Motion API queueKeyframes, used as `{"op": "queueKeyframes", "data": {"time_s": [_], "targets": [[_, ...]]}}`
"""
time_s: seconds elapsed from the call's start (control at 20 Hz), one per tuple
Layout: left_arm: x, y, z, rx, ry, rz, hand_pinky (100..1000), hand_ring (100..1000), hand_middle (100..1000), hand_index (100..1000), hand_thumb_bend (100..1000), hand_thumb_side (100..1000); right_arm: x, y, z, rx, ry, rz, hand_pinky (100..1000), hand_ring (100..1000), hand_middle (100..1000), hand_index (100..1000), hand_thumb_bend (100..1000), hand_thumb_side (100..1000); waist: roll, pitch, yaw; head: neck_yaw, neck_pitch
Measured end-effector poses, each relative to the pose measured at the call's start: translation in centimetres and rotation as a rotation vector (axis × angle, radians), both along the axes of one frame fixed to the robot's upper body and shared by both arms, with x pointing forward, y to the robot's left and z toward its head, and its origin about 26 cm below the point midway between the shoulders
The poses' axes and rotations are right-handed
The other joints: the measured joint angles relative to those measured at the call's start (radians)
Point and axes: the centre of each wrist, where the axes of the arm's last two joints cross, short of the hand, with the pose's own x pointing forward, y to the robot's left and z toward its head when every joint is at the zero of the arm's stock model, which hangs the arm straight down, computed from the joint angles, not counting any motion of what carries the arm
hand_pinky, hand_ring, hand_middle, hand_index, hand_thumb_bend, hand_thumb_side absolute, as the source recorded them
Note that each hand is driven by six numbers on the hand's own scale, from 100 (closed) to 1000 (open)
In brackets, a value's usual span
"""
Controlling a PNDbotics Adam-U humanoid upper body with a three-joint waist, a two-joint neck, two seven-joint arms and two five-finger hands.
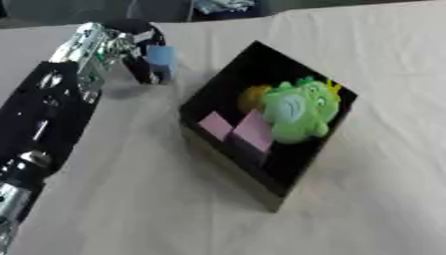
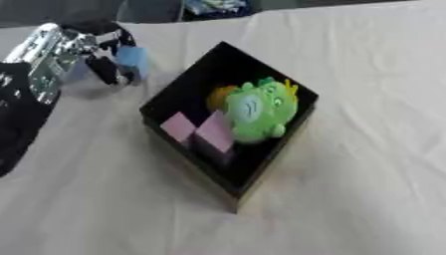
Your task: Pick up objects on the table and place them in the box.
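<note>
Left hand (image 1: 131, 47) at upper left, fingers curled round a small light-blue block (image 1: 162, 59).
Right of it, the black square box (image 1: 287, 172) holds a green plush toy (image 1: 300, 109) and two pink blocks (image 1: 240, 129).

A pale cream cloth (image 1: 174, 209) covers the tabletop, lying in soft creases toward the right side. Beyond the tabletop's far edge the background is dark, and a crumpled light blue-white thing (image 1: 225, 5) shows there, too blurred to make out.
</note>
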Motion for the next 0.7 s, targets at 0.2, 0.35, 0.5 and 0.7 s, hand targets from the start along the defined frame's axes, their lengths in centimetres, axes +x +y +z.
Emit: {"op": "queueKeyframes", "data": {"time_s": [0.2,0.35,0.5,0.7], "targets": [[-3.3,-2.8,3.5,-0.002,-0.139,-0.154,743,637,551,660,149,100,0.0,0.0,0.0,0.002,-0.002,0.000,875,813,557,760,100,558,0.000,0.000,0.005,-0.002,0.001],[-6.2,-4.7,5.5,0.007,-0.197,-0.271,741,636,548,660,142,100,0.0,0.0,0.0,0.004,-0.004,0.001,875,812,558,760,100,557,0.000,0.000,0.008,-0.002,0.002],[-9.0,-6.5,6.7,-0.001,-0.241,-0.366,740,634,544,662,117,100,0.0,0.0,0.0,0.007,-0.004,0.004,875,812,558,760,100,558,0.000,-0.001,0.014,-0.001,0.006],[-12.2,-9.0,6.5,-0.030,-0.264,-0.488,734,625,539,664,100,100,0.0,0.1,0.2,0.010,-0.009,0.011,874,812,559,760,100,558,0.000,-0.001,0.021,0.004,0.016]]}}
